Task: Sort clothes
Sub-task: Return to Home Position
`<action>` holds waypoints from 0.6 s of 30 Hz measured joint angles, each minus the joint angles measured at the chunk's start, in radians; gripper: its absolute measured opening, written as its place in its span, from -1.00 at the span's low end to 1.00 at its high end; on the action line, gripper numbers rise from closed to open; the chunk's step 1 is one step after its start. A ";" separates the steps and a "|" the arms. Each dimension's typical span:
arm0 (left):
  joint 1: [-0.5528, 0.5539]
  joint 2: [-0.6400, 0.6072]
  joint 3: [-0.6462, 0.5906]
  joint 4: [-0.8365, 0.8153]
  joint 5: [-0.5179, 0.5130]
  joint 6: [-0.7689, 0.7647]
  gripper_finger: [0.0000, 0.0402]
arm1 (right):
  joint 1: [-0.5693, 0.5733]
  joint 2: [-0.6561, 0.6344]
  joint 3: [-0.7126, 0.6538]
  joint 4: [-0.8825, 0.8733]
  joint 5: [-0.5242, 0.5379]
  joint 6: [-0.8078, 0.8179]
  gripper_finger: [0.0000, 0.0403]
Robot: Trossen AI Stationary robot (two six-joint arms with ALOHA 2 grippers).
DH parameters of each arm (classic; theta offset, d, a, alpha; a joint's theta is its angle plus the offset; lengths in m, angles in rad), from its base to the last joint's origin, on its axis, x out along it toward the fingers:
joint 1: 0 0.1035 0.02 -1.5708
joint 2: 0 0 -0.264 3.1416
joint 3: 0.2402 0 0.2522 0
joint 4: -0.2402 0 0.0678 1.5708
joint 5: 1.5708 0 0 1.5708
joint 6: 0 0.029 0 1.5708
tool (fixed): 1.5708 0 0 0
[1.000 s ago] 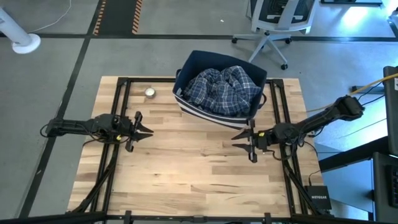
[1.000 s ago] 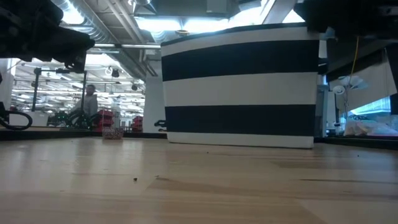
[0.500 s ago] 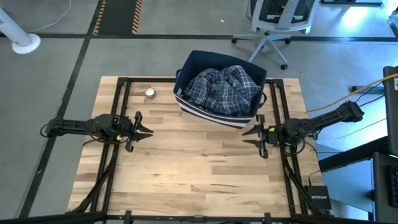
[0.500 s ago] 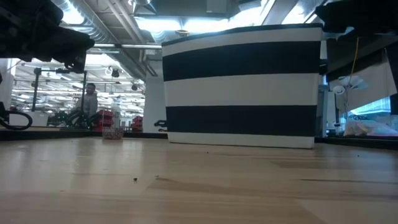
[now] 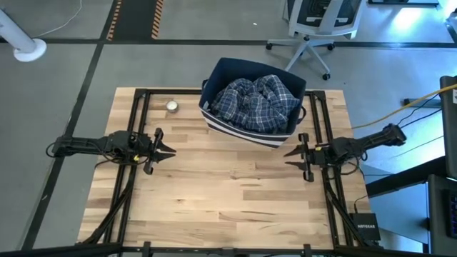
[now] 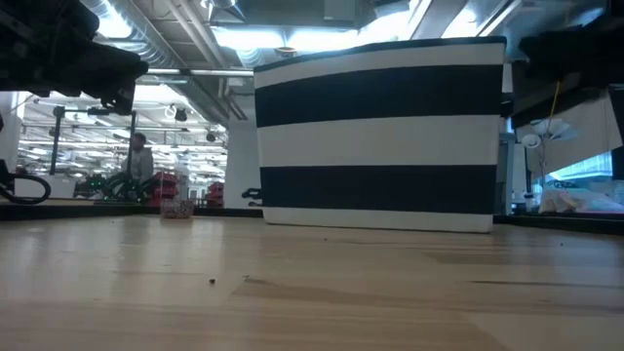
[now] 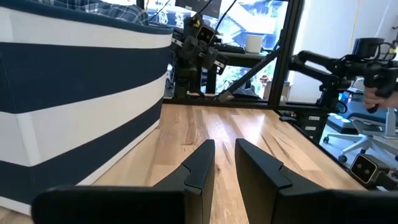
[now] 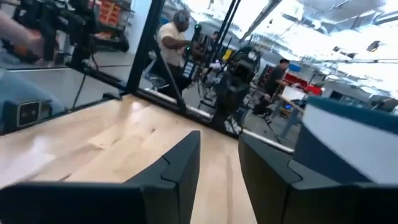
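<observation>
1. One navy bin with white stripes (image 5: 230, 129) stands at the far edge of the table (image 5: 214, 214), turned slightly askew. The blue-white plaid shirt (image 5: 255, 102) is heaped inside it, up to the rim.
2. Left gripper (image 5: 171, 150) hovers over the table's left side, well apart from the bin. Its fingers are parted by a narrow gap and hold nothing.
3. Right gripper (image 5: 288, 152) hangs near the bin's near right corner without touching it, fingers slightly apart and empty.
4. A small round silvery object (image 5: 172, 106) lies near the far left corner, left of the bin.
5. Bare wood spans between the grippers and on to the near edge. Dark rails (image 5: 140, 114) run along both side edges.
</observation>
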 joint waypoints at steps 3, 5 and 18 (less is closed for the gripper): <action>0.000 0.000 0.000 0.000 0.000 0.000 -0.71 | 0.000 -0.087 0.000 -0.085 0.012 -0.046 -0.36; 0.000 0.000 0.000 0.000 0.000 0.000 -0.71 | 0.000 -0.148 0.000 -0.151 0.045 -0.080 -0.36; 0.000 0.001 0.000 0.001 0.000 0.000 -0.71 | 0.000 -0.128 0.000 -0.183 0.018 -0.111 -0.36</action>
